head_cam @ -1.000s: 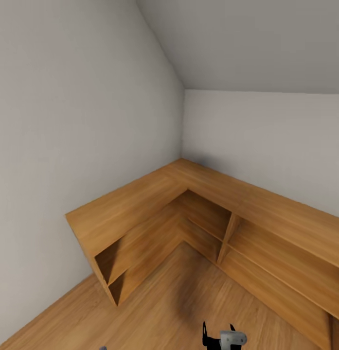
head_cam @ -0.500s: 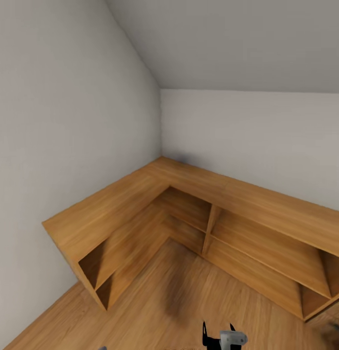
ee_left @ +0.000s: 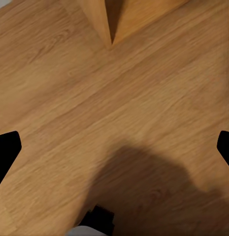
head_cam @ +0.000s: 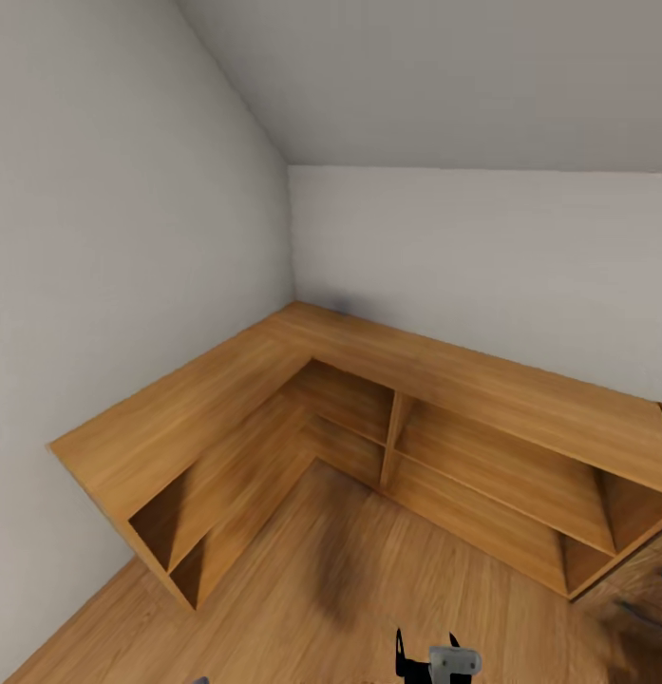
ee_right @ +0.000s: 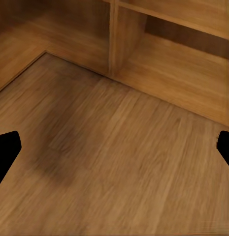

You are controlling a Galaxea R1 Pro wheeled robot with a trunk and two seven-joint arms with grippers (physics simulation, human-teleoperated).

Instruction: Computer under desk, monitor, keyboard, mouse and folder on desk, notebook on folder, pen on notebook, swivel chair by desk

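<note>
I am on my way through a room corner. My right gripper (head_cam: pixel 426 655) pokes up at the bottom edge of the head view, two black fingers apart. In the right wrist view its fingertips (ee_right: pixel 7 150) sit at the frame's opposite edges, so the right gripper (ee_right: pixel 114 150) is open and holds nothing above the wooden floor (ee_right: pixel 119 162). The left gripper (ee_left: pixel 114 147) is open and empty too, fingertips (ee_left: pixel 6 152) wide apart over the floor (ee_left: pixel 70 98).
A low L-shaped wooden shelf unit (head_cam: pixel 274 370) with open compartments fills the corner between two grey walls (head_cam: pixel 131 237). Its end panel (ee_left: pixel 102 19) and a divider (ee_right: pixel 116 34) are close ahead. A blurred brown piece of furniture (head_cam: pixel 653 579) stands at the right edge.
The whole head view has swung, so the shelf unit has slid left in the picture and more of its right end shows. Both grippers keep their place in the frame.
</note>
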